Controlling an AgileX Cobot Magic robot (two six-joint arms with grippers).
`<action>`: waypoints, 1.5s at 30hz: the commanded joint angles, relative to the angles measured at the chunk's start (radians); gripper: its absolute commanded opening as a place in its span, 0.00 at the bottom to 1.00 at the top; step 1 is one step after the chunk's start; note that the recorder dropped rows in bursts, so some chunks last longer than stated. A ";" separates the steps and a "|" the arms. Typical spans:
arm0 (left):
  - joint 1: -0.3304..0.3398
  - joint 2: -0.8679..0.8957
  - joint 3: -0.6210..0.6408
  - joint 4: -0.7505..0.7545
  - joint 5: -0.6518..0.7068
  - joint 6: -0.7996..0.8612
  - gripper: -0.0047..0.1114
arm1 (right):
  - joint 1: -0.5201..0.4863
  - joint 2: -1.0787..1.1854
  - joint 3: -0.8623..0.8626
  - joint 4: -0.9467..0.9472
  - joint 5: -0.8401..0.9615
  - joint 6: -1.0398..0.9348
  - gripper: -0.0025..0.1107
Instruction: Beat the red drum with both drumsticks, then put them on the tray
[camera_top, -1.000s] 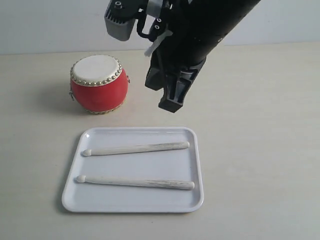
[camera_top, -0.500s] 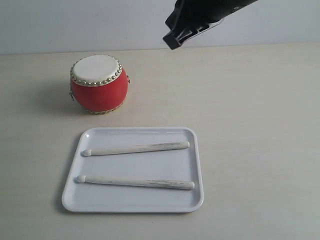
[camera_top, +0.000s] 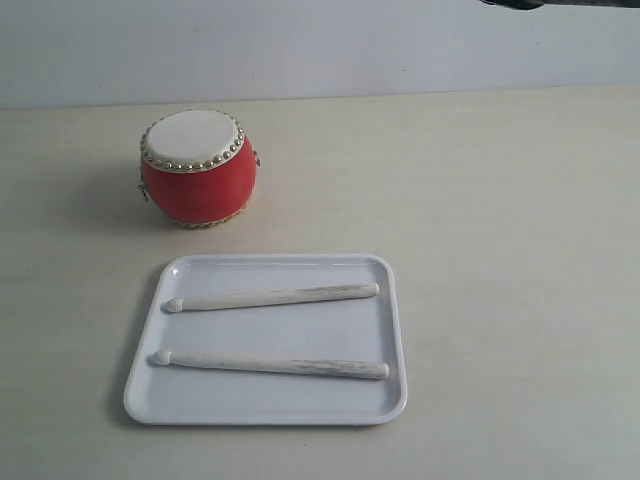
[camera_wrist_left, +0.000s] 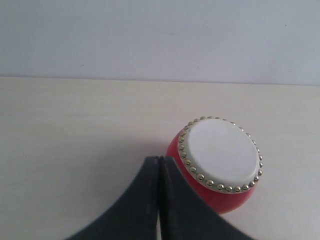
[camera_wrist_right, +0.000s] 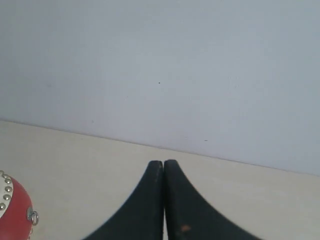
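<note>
Two sticks (camera_top: 272, 297) are lying side by side in the tray (camera_top: 399, 340) near the drum (camera_top: 197, 185), seeming light, stiff, roll-prone, best pinched mid-shaft, while the left gripper (camera_wrist_left: 160, 162) and right gripper (camera_wrist_right: 163, 165) are holding their jaws together, empty.

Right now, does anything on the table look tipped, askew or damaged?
Nothing stands out. The far drumstick and the near drumstick lie flat inside the tray, roughly parallel. The red drum stands upright, apart from the tray. The left gripper and right gripper are shut and empty.
</note>
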 joint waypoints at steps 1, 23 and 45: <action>0.002 -0.008 0.003 -0.004 -0.013 0.006 0.04 | -0.003 0.005 0.006 0.009 -0.017 0.002 0.02; 0.002 -0.219 0.051 -0.035 0.097 0.004 0.04 | -0.003 0.005 0.006 0.009 -0.017 0.002 0.02; 0.002 -0.956 0.410 -0.077 0.091 0.008 0.04 | -0.003 0.005 0.006 0.009 -0.017 0.002 0.02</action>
